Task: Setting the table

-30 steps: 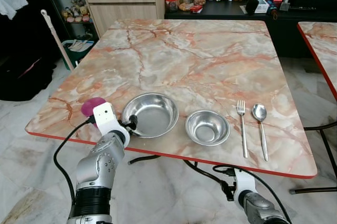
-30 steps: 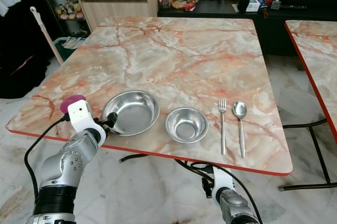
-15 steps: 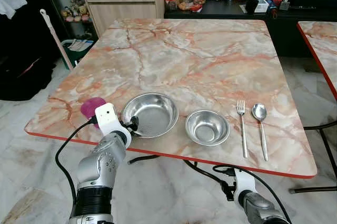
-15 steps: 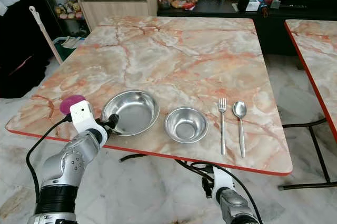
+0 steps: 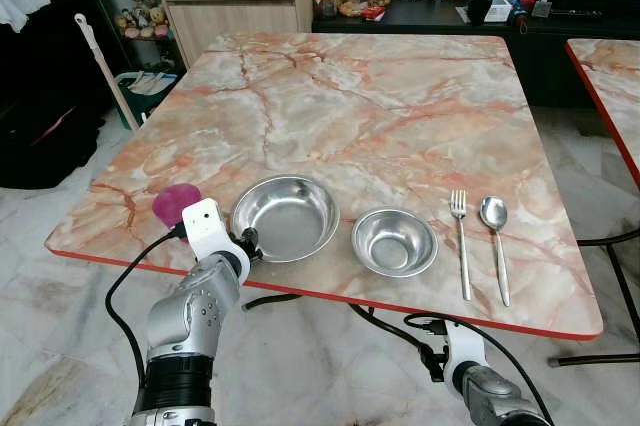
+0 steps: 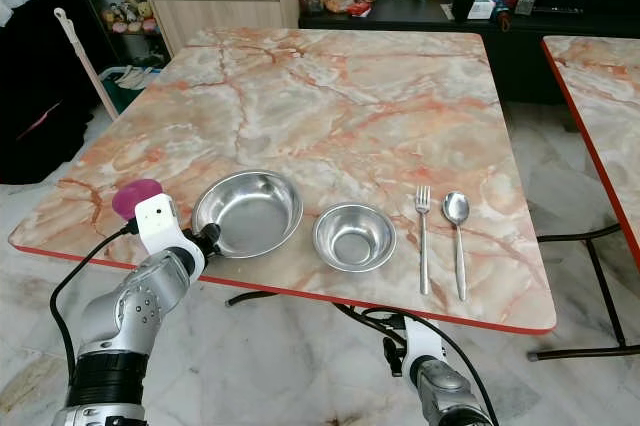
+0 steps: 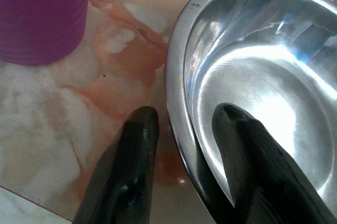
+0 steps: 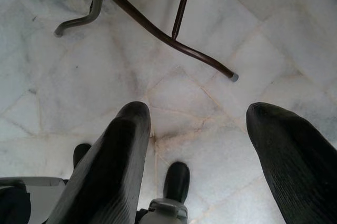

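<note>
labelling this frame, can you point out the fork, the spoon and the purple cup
fork (image 5: 460,239), left eye view, middle of its handle
spoon (image 5: 492,212), left eye view, its bowl
purple cup (image 7: 42,13), left wrist view, its ribbed side wall

The white wrist camera block (image 5: 204,226) is covering most of the left gripper (image 7: 181,120) beside the large steel bowl (image 5: 285,218), and the bowl's far side is running off the edge of the left wrist view. The purple cup (image 5: 176,203) next to that bowl is sitting partly behind the block and is being cropped to its lower wall close up. Below the bowl's table (image 5: 380,116), the right arm (image 5: 480,386) is being cut off at the frame's bottom.
</note>
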Controlling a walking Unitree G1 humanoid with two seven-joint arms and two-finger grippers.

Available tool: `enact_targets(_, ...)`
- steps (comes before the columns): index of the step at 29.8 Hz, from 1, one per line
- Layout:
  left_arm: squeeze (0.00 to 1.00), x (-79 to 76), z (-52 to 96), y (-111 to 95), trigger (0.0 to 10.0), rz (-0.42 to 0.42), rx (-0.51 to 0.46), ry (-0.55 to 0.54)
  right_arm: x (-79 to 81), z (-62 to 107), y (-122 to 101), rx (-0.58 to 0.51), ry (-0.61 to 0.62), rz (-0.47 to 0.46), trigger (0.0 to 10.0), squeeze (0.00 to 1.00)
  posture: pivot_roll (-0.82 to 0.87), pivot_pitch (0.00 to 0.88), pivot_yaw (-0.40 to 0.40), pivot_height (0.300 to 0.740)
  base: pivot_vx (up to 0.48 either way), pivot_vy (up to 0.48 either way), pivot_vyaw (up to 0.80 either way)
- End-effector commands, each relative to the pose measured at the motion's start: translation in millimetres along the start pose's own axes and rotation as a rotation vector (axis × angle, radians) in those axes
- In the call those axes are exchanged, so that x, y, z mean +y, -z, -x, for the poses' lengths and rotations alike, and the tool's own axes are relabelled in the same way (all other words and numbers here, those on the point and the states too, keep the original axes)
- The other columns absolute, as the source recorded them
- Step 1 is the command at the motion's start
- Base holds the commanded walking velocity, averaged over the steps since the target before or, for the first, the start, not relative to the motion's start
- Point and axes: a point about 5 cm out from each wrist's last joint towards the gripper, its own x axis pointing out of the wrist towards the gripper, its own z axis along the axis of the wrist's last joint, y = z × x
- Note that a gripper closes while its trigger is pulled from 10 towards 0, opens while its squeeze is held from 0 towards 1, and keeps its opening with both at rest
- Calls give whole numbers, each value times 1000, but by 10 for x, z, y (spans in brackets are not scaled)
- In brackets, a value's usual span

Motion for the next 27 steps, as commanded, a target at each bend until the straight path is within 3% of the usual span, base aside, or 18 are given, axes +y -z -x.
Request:
enact_targets(1,0,33,-19,12,78,-3,22,-24,10,-4,-15,2,-3,3,10000,0,4,63,62,740,0,0,0)
enact_targets(19,0,45,-18,12,0,8,19,-37,6,-3,-11,3,-2,3,10000,0,5,64,60,740,0,0,0)
enact_targets(25,0,40,-9,-58,0,14,-52,-25,3,-3,-12,3,-2,5,10000,0,5,62,57,740,0,0,0)
enact_targets(27,0,20,10,-140,0,29,-118,3,0,-2,-14,3,-2,5,10000,0,8,62,54,740,0,0,0)
